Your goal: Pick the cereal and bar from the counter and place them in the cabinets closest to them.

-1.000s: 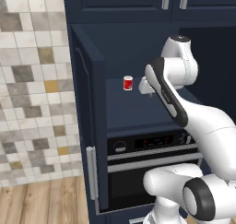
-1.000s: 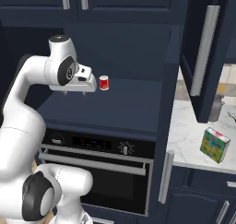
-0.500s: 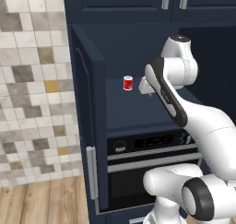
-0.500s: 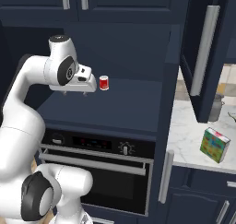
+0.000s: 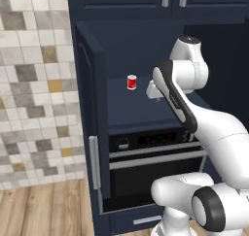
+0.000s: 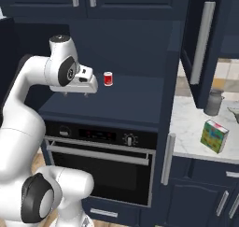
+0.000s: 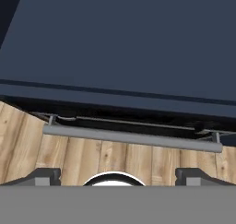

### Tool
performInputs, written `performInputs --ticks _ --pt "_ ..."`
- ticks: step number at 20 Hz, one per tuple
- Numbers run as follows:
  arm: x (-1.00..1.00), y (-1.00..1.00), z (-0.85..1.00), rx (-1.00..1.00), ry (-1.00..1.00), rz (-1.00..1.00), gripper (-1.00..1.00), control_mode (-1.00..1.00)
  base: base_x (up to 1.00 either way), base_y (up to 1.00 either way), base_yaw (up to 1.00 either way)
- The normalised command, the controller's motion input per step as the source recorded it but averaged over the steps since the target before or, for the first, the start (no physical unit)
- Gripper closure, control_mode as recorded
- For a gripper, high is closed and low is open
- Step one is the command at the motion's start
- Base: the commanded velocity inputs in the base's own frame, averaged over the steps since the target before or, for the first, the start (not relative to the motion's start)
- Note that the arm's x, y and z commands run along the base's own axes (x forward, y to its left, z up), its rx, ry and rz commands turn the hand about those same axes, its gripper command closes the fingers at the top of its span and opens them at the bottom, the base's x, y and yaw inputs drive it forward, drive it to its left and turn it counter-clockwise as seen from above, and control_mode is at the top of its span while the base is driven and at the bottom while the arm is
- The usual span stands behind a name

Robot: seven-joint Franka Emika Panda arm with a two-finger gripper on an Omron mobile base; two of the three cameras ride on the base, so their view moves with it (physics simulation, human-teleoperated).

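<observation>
The cereal (image 6: 214,136) stands upright on the white marble counter (image 6: 189,128), far right of the arm. The bar is out of view. My gripper (image 6: 74,94) hangs in front of the open compartment of the tall navy cabinet (image 6: 126,104), above the oven, with its fingers pointing down. It is open and nothing is between the fingers. In the left base view the gripper (image 5: 154,96) sits right of a red can (image 5: 132,82). The hand view looks down past the open gripper (image 7: 120,177) onto the compartment floor (image 7: 120,48) and the oven handle (image 7: 133,138).
The red can (image 6: 108,78) with a white band stands at the back of the compartment. The tall unit's doors (image 5: 95,147) hang open on both sides. A wall cabinet door (image 6: 203,39) is open above the counter, near a grey jug (image 6: 213,102).
</observation>
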Motion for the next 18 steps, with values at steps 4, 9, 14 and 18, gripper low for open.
performInputs --ticks 4,9,14,18 --pt "0.0 0.0 0.0 0.0 0.0 0.0 -1.0 1.0 -0.46 -0.08 -0.02" --pt "0.0 0.0 0.0 0.0 0.0 0.0 -1.0 1.0 -0.48 -0.1 -0.01" --pt "0.0 0.0 0.0 0.0 0.0 0.0 -1.0 1.0 -0.51 -0.11 -0.01" --pt "0.0 0.0 0.0 0.0 0.0 0.0 -1.0 1.0 -0.5 -0.11 -0.02"
